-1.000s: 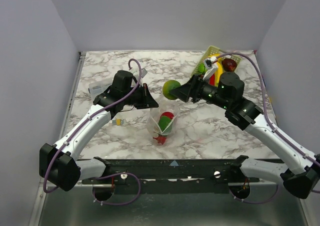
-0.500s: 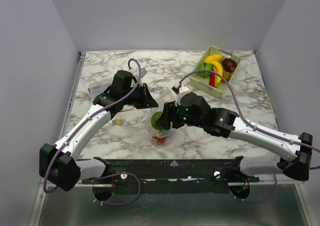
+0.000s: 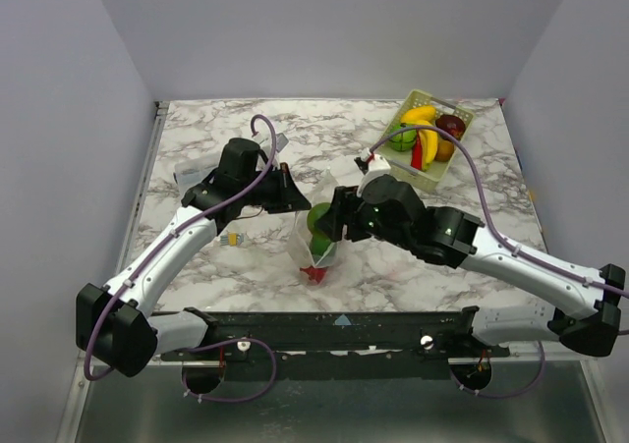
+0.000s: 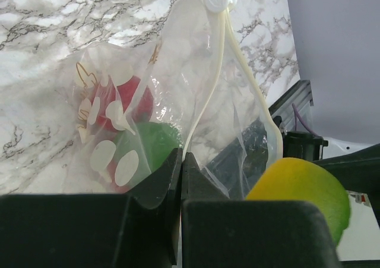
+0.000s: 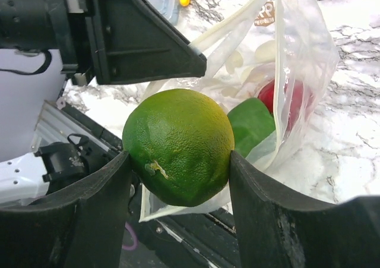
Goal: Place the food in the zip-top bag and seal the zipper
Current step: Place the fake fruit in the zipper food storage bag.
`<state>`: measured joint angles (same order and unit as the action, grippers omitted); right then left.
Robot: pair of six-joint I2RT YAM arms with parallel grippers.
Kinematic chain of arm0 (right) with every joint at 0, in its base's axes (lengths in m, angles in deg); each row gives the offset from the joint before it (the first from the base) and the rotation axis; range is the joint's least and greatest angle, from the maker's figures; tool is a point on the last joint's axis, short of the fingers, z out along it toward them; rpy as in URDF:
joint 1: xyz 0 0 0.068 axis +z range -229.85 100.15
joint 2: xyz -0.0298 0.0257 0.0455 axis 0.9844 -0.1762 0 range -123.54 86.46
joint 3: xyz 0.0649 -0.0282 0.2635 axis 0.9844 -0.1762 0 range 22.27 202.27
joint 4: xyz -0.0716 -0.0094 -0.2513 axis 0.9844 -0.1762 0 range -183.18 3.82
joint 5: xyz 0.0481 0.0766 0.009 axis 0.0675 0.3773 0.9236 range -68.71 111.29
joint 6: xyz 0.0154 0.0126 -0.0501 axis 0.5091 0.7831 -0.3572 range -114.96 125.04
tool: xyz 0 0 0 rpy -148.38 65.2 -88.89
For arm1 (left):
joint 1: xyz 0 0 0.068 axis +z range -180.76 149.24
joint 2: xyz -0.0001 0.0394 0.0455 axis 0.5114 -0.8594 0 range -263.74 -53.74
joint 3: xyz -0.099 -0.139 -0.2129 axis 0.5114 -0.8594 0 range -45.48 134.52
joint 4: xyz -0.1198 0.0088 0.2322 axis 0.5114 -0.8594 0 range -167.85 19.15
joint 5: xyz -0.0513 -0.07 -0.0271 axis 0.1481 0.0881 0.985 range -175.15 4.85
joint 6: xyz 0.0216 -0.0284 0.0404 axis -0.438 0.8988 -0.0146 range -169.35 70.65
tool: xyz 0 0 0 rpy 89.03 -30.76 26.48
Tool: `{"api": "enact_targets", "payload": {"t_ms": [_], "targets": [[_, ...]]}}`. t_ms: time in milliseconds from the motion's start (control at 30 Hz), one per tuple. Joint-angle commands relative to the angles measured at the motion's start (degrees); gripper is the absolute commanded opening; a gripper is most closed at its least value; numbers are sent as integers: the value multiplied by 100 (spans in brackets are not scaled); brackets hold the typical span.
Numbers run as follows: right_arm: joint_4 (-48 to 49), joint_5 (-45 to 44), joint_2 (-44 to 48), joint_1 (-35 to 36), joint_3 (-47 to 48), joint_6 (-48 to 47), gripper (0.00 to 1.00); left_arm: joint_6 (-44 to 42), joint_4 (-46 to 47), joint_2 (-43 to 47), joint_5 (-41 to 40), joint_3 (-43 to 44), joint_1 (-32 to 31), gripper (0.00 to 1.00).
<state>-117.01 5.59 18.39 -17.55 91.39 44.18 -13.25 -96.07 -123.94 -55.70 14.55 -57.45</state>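
Note:
The clear zip-top bag [image 3: 303,249] stands open at the table's front middle. My left gripper [image 3: 295,199] is shut on the bag's mouth edge, as the left wrist view [image 4: 181,161] shows. The zipper [image 4: 209,84] runs up from the jaws as a pale strip. A red piece [image 4: 127,98] and a green piece [image 4: 151,146] lie inside the bag. My right gripper [image 5: 178,161] is shut on a round green-yellow fruit [image 5: 178,144] and holds it at the bag's mouth [image 3: 318,217], right beside the left gripper's fingers [image 5: 142,48].
A pale-green lattice basket [image 3: 449,154] at the back right holds a banana [image 3: 419,115], a red piece and green pieces. A small yellow bit [image 3: 233,238] and a clear packet [image 3: 191,176] lie beside the left arm.
My right gripper carried the green-yellow fruit from just behind the bag forward and down to its mouth. The left gripper has kept its hold on the bag's edge.

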Motion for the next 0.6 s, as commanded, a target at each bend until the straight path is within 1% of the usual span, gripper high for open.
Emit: {"api": "enact_targets", "payload": {"t_ms": [0, 100, 167, 200, 267, 300, 367, 467, 567], "targets": [[-497, -142, -610, 45, 322, 63, 21, -24, 189, 247, 114, -99, 33, 0], [-529, -96, -873, 54, 436, 61, 27, -24, 183, 256, 123, -97, 29, 0], [-504, -42, -980, 68, 503, 39, 37, -24, 183, 260, 120, -98, 27, 0], [-442, 11, -999, 75, 516, 25, 43, -24, 181, 262, 124, -97, 24, 0], [-259, 150, -975, 71, 481, 0, 59, -24, 182, 272, 136, -97, 27, 0], [-149, 243, -941, 72, 422, 2, 69, -24, 183, 275, 131, -97, 25, 0], [5, 330, -876, 72, 359, -2, 81, -24, 182, 281, 136, -102, 24, 0], [47, 366, -821, 74, 322, 15, 89, -24, 183, 289, 116, -105, 24, 0], [-25, 310, -778, 74, 329, 25, 91, -28, 176, 276, 113, -108, 24, 0]]}}
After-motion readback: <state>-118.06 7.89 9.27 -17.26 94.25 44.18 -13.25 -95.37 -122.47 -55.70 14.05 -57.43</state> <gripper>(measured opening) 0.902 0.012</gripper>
